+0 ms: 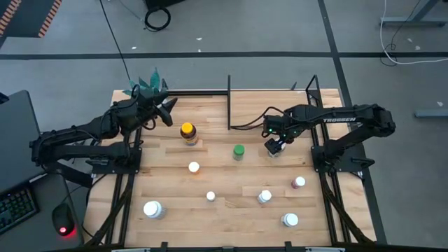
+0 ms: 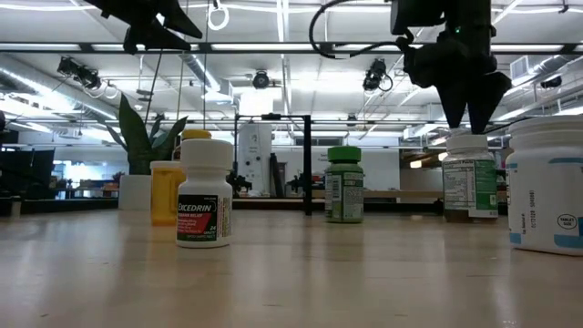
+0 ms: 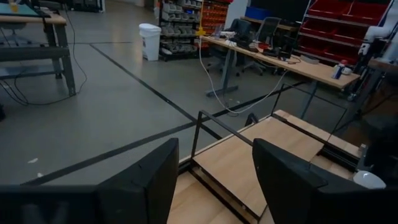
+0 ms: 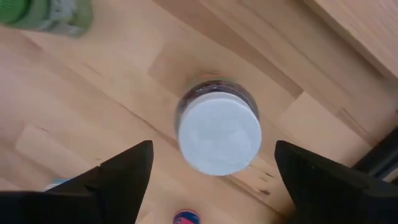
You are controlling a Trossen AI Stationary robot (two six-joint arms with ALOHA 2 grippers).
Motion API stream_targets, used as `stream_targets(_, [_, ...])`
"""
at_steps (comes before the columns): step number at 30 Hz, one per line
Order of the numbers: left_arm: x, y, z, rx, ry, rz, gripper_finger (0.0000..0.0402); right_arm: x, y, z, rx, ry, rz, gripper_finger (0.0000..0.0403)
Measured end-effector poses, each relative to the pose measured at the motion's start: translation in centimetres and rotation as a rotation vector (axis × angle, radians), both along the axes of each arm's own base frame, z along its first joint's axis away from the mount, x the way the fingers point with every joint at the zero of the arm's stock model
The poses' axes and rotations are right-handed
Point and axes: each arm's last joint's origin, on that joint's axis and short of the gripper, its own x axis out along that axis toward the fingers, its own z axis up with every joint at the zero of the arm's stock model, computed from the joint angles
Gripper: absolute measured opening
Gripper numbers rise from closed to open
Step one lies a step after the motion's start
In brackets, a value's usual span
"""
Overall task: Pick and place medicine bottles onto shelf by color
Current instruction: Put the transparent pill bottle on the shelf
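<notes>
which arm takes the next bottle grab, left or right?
Right. The right gripper hangs open directly above a white-capped bottle near the shelf, fingers either side of its cap. The left gripper is open too, raised at the table's far-left corner, over no bottle.

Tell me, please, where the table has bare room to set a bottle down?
The shelf board is bare. Also free: the strip between the amber bottle and the left table edge. Crowded: the middle and near right, around the right gripper, green-capped bottle and white-capped bottles.
</notes>
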Motion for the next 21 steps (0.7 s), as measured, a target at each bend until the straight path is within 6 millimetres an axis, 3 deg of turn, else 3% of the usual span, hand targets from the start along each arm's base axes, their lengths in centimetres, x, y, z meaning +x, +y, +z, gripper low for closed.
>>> stream_targets(12, [0.0, 0.0, 0.0, -0.024, -0.022, 0.003, 0.0205, 0.2, 0.0, -3.0, -0.007, 0.018, -0.001, 0.0325])
stream_targets(21, [0.0, 0.0, 0.0, -0.035, -0.032, -0.005, 0.0195, 0.3, -0.1, -3.5, -0.011, 0.001, 0.015, 0.0320])
